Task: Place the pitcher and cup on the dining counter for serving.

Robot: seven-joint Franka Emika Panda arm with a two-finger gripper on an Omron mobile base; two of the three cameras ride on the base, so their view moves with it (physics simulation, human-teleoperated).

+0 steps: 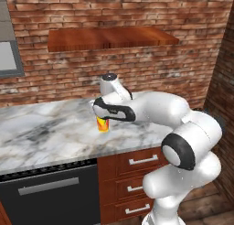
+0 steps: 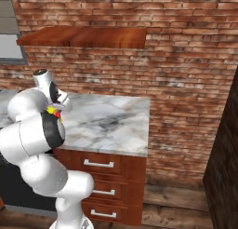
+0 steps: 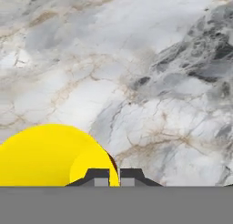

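Down on the marble desk (image 1: 50, 128) stands the cup (image 1: 103, 124), small and bright yellow with a red marking low on its side. In the left base view it sits toward the middle of the grey-white veined top, well back from the front edge. The hand (image 1: 101, 115) comes down from directly above it, and its white and dark casing hides the cup's rim. In the hand view the cup (image 3: 50, 157) appears as a yellow dome at the lower left, with its rim's edge running up to the two dark fingertips (image 3: 97, 175). The tips stand nearly together, with only a sliver between them, so the hand (image 3: 109, 176) is closed. They seem to pinch the cup's wall, though the contact itself is hard to make out. In the right base view a speck of yellow and red, the cup (image 2: 52, 111), peeks out beside the arm's upper links.

Around the cup the marble is bare, with grey and tan veins. The white arm (image 1: 183, 141) bends up from the lower right of the left base view and reaches leftward over the top. Below the desk are reddish wood drawers (image 1: 137, 174) with silver handles and, to their left, a black appliance front (image 1: 50, 192). Behind runs a red brick wall (image 1: 114, 64) carrying a reddish wooden shelf (image 1: 109, 39).
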